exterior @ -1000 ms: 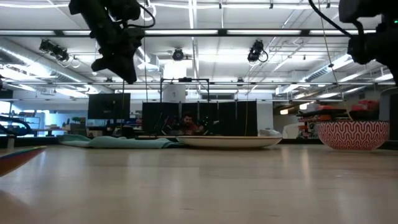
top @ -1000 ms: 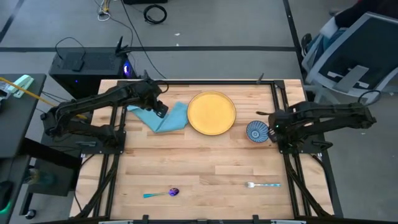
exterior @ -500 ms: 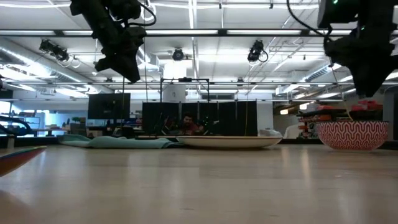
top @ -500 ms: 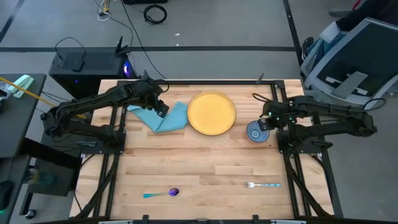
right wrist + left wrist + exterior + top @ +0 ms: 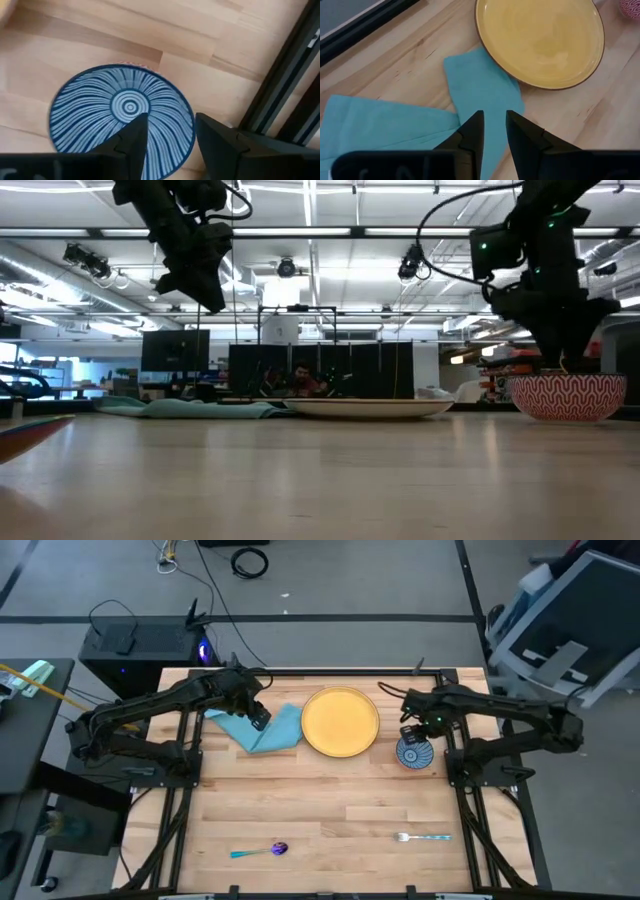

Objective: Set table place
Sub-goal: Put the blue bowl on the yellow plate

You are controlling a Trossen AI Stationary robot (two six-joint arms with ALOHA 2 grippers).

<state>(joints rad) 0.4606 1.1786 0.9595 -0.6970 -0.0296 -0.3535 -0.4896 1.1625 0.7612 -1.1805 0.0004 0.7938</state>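
Right gripper (image 5: 408,733), fingers apart and empty, hangs right over bowl (image 5: 412,752), which sits just right of plate (image 5: 340,721) by the table's right rail; left gripper (image 5: 258,720), slightly parted, hovers over napkin (image 5: 262,730), farther off

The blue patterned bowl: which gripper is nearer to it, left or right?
Right. The right gripper hovers directly above the bowl, open. The left gripper is far off, over the napkin beyond the yellow plate.
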